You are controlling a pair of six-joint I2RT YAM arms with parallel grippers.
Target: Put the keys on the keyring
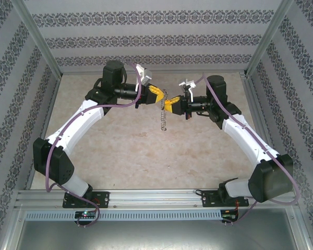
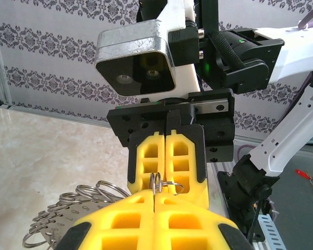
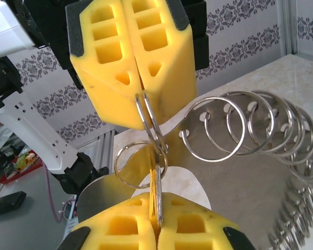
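Note:
Both grippers meet tip to tip in mid-air above the table's back half. My left gripper (image 1: 157, 94) (image 2: 156, 202) is shut on a silvery split ring of the keyring (image 2: 157, 183) (image 3: 146, 117). From that ring hangs a flat metal plate with further rings along its edge. My right gripper (image 1: 170, 105) (image 3: 157, 204) is shut on the key (image 3: 158, 182), a thin flat piece seen edge-on, yellow-orange and silver. The key's tip sits at the held ring, touching it. Another loose ring (image 3: 141, 165) hangs around that spot.
The beige table (image 1: 146, 156) is boxed in by patterned walls (image 1: 156, 36) on three sides, with aluminium posts (image 1: 39, 41) at the corners. A metal rail (image 1: 156, 197) with both arm bases runs along the near edge.

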